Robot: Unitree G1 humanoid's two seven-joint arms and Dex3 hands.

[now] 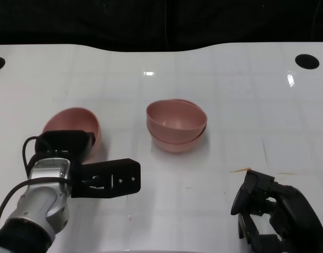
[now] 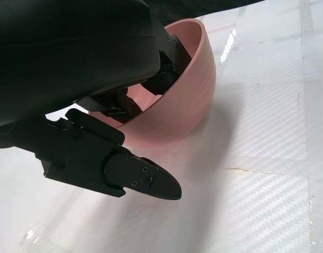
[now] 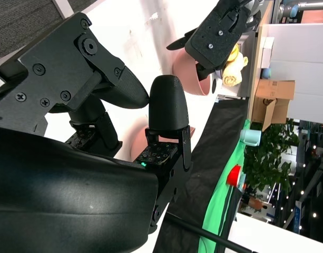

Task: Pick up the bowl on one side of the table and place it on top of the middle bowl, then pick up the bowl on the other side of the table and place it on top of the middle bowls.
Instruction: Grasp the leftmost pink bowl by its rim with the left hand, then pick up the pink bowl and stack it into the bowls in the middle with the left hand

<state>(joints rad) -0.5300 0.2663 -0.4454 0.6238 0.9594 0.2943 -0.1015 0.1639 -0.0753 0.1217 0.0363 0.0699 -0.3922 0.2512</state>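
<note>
Straddling the rim of the smooth pink plastic bowl [image 1: 71,124] at the near left of the glossy white worktop [image 1: 229,105], the left robot hand [image 1: 93,168] has fingers inside [image 2: 161,74] and a thumb outside, w/ the bowl tilted. Two more pink bowls sit stacked [image 1: 176,125] at the worktop's centre, the top one slightly askew. The right robot hand [image 1: 266,208] hovers near right, holding nothing, fingers closed.
</note>
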